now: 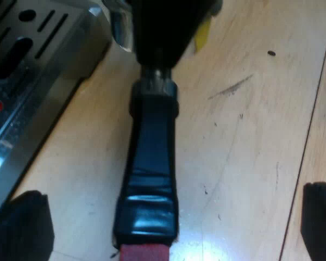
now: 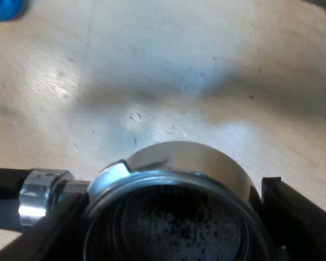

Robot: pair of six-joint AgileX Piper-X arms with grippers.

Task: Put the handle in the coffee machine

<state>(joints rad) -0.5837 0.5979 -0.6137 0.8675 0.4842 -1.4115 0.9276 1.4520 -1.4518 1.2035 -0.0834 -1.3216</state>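
Your right tool (image 2: 174,217) is closed on the metal holder (image 2: 190,163), one finger against each side of its rim (dark grounds sit inside), over bare tabletop (image 2: 179,65). A blue tamper (image 2: 5,8) lies well apart from it. Your left tool (image 1: 171,220) is spread wide, its fingers flanking the handle (image 1: 152,163) near the red end (image 1: 144,253) without touching it. The edge of the espresso machine (image 1: 27,81) runs near one side of the handle; the other side is open wood.

The left gripper (image 1: 168,228) hangs with its fingers (image 1: 19,225) spread wide, touching nothing; the right gripper (image 2: 171,228) has both fingers (image 2: 293,212) clamped on the metal holder (image 2: 190,163).
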